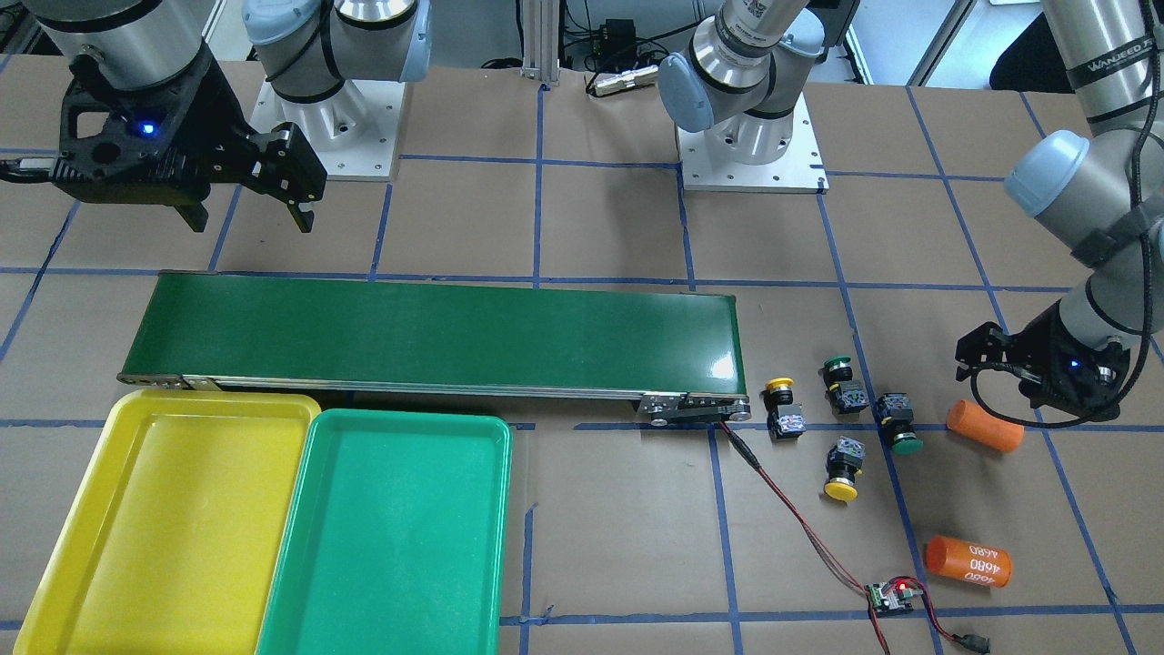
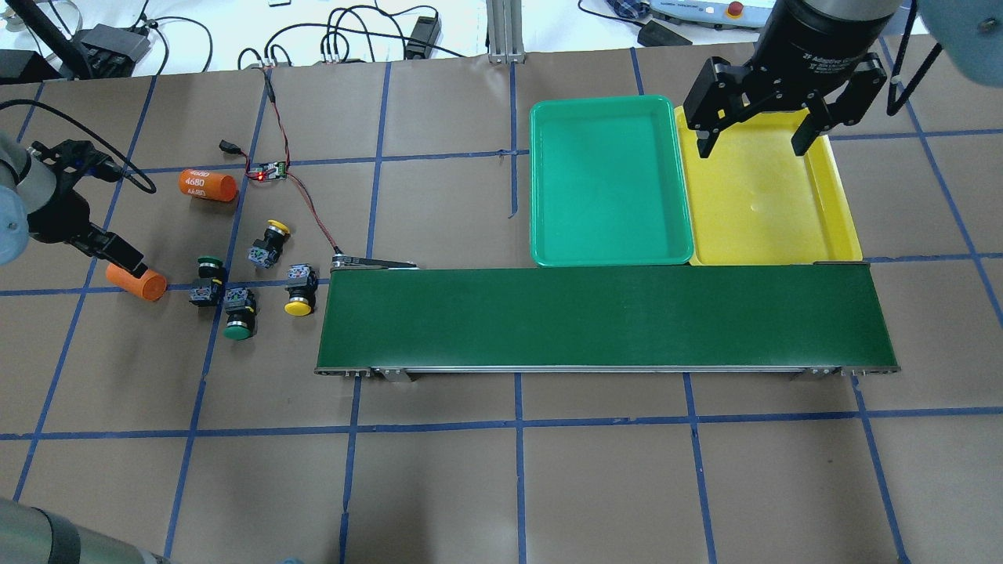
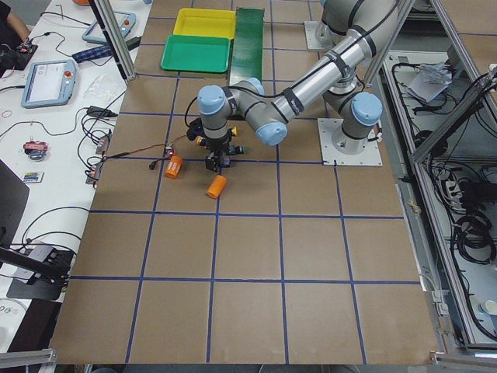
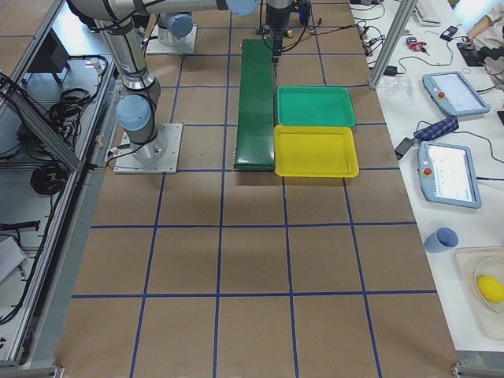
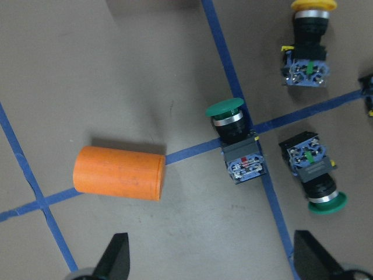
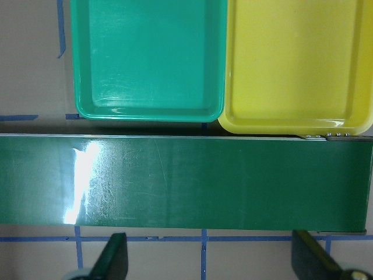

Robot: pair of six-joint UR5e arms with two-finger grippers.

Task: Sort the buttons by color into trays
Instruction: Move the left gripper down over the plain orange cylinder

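Hovering wide open and empty, the left hand (image 5: 213, 265) has four buttons (image 5: 242, 153) lying just ahead; the right hand (image 2: 756, 145), equally spread, hangs high, yellow tray (image 2: 768, 211) and green tray (image 2: 607, 180) ahead.

Four buttons are counted. Two have yellow caps: first yellow button (image 1: 782, 409) and second yellow button (image 1: 842, 468). Two have green caps: first green button (image 1: 843, 382) and second green button (image 1: 898, 425).

Two trays are noted — one yellow tray (image 1: 164, 537) and one green tray (image 1: 391, 546).

Two orange cylinders are recorded: the plain cylinder (image 1: 985, 426) and the numbered cylinder (image 1: 968, 561).

One belt (image 1: 436, 332) and one small circuit board (image 1: 896, 596) are logged.

Two grippers are entered — left gripper (image 5: 213, 256) and right gripper (image 2: 752, 147).
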